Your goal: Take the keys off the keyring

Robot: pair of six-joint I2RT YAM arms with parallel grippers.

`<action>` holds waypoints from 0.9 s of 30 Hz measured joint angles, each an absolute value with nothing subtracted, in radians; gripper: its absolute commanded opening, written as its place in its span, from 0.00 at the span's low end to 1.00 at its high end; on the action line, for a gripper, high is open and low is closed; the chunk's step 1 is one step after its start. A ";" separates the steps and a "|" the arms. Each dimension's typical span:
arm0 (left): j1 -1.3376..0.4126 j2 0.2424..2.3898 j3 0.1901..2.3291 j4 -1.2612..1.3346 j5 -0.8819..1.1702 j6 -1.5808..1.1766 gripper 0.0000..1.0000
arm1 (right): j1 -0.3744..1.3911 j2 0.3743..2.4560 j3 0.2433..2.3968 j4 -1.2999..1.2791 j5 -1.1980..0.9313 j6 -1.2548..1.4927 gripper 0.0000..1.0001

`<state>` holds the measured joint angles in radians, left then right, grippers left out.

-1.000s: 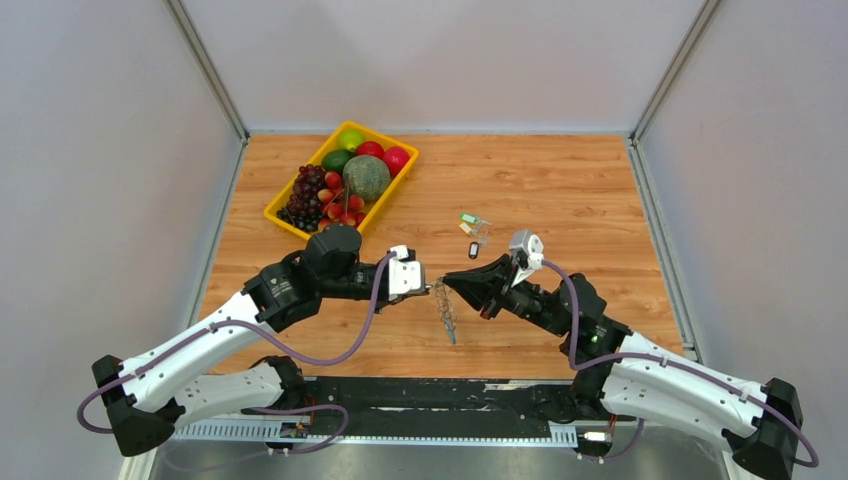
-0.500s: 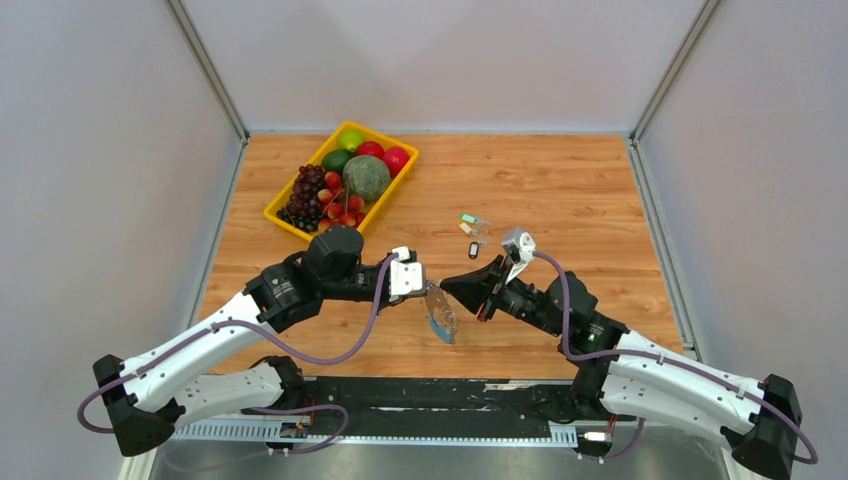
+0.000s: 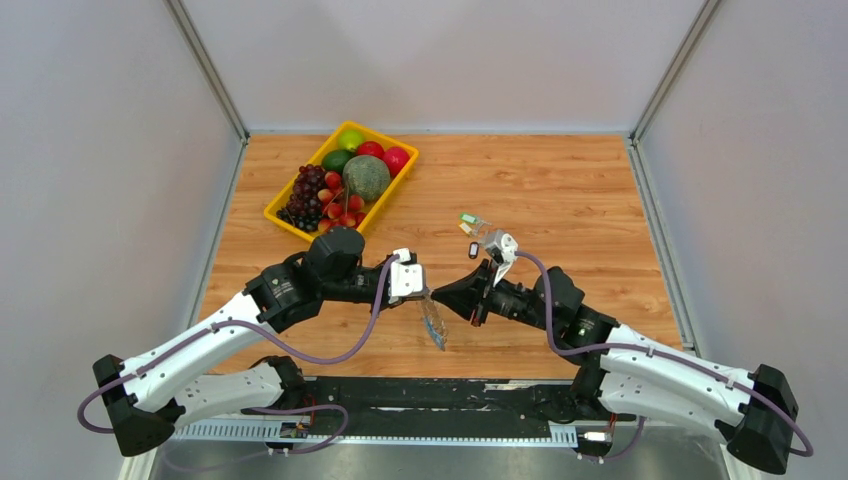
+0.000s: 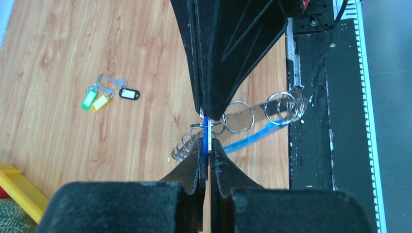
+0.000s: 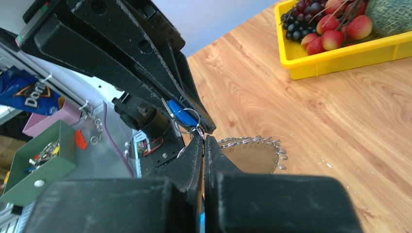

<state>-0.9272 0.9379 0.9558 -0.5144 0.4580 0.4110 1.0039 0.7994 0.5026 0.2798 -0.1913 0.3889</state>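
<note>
The keyring (image 3: 434,325), a floppy silver loop of small rings with a blue section (image 4: 248,138), hangs between my two grippers just above the table. My left gripper (image 4: 206,145) is shut on a blue-tagged key (image 4: 205,130) that sits on the loop. My right gripper (image 5: 203,138) meets it tip to tip and is shut on a small ring of the keyring (image 5: 252,143) beside the blue tag (image 5: 180,115). Three loose keys lie on the wood with green (image 4: 89,99), yellow (image 4: 101,103) and black (image 4: 129,93) tags. In the top view these keys (image 3: 468,221) lie behind my right wrist.
A yellow tray (image 3: 282,218) of fruit stands at the back left of the wooden table (image 3: 560,190). The black base rail (image 4: 316,145) runs along the near edge under the hanging loop. Grey walls close in both sides.
My right arm has moved slightly down and left. The hanging keyring has swung and turned slightly left. Both grippers stayed shut.
</note>
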 measured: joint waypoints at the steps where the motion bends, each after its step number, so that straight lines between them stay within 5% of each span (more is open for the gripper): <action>1: -0.927 0.938 0.956 -0.515 0.458 0.411 0.00 | 1.003 0.807 0.507 0.279 -0.206 0.387 0.00; 16: -0.928 0.937 0.950 -0.540 0.462 0.411 0.00 | 1.003 0.848 0.536 0.250 -0.315 0.330 0.00; 20: -0.928 0.937 0.950 -0.539 0.463 0.411 0.00 | 1.003 0.842 0.538 0.237 -0.316 0.327 0.24; 27: -0.928 0.932 0.950 -0.529 0.463 0.411 0.00 | 1.003 0.782 0.537 0.191 -0.303 0.295 0.28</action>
